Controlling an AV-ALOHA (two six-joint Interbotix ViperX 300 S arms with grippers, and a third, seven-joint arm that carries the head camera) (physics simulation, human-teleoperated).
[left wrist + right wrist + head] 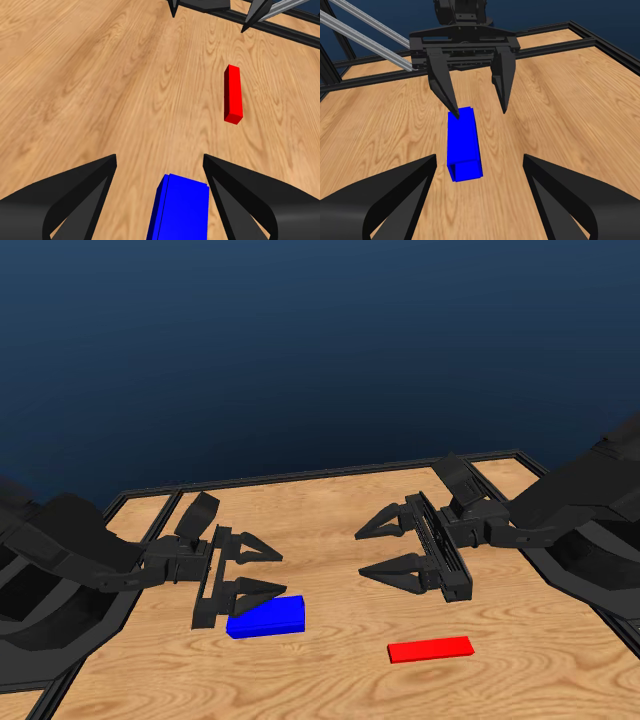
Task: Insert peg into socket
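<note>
Wood-grain table [330,680] fills the lower half of the head view, and you face it with two black arms reaching in from either side. Your left gripper [262,570] hangs at about 9 o'clock from the centre, jaws spread wide and empty, just above the near end of the socket [268,617], a bright blue block lying flat. Your right gripper [390,547] hangs at 3 o'clock, also wide open and holding nothing. The peg [430,649], a slim red bar, lies flat at about 5 o'clock, well apart from the socket and below the right gripper.

In the left wrist view, the socket [182,207] sits between your own spread jaws, not yet touched, with the peg [233,94] farther ahead on bare wood.

In the right wrist view, the socket [463,145] shows its hollow end toward you, one fingertip of the left gripper [479,107] over its far end. The peg is out of sight here.

The step in hand looks like the first grasps. Lower the left jaws squarely over the socket's long sides, centred, before closing. Steer the right gripper toward 5 o'clock until the peg shows between its jaws.
</note>
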